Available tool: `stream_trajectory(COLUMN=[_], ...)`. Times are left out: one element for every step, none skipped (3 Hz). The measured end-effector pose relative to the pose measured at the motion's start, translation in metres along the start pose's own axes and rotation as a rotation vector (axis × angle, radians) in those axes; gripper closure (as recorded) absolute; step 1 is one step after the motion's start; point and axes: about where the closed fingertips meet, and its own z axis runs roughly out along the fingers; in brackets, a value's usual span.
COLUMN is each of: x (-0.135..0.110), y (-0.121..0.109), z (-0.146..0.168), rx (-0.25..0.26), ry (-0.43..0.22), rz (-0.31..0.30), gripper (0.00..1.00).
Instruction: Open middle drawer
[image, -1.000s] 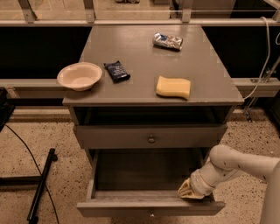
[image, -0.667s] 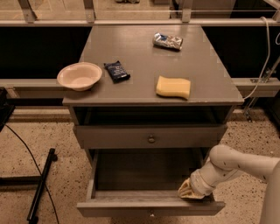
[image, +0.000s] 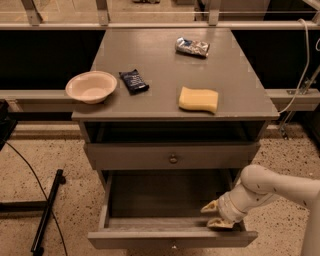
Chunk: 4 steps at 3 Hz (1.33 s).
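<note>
The gripper (image: 213, 215) sat low in the lower right of the frame, at the right front corner of the middle drawer (image: 160, 200). Its two pale fingers (image: 209, 206) stood apart with nothing between them. One reached inside the tray and the other lay by the top edge of the drawer's front. The one white arm (image: 280, 187) came in from the right edge of the frame.

The middle drawer was pulled well out at the bottom centre, its shallow grey tray open to view and its front panel near the lower edge of the frame. Just above it was a second drawer, the upper drawer (image: 130, 156), nearly shut, with one small round knob (image: 173, 159) at its centre.

On top of the grey table (image: 165, 55) lay four things, one of each and all apart:
- a cream bowl (image: 91, 86) at the left edge
- a dark packet (image: 133, 81) just right of the bowl
- a yellow sponge (image: 199, 99) right of centre near the front
- a silver crinkled bag (image: 192, 47) toward the back right

On the speckled floor at lower left lay one black bar (image: 47, 211) and one thin black cable (image: 30, 172).
</note>
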Motion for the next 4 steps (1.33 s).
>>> stream_trajectory(x=[-0.001,0.001,0.0,0.008], y=[-0.004,0.0,0.011,0.021], z=[-0.003,-0.028,-0.056,-0.082], rx=[0.008,0.087,0.161,0.187], ry=[0.002,0.019,0.033,0.004], rz=[0.0,0.002,-0.001,0.045], gripper=[0.6,0.84,1.0,0.82])
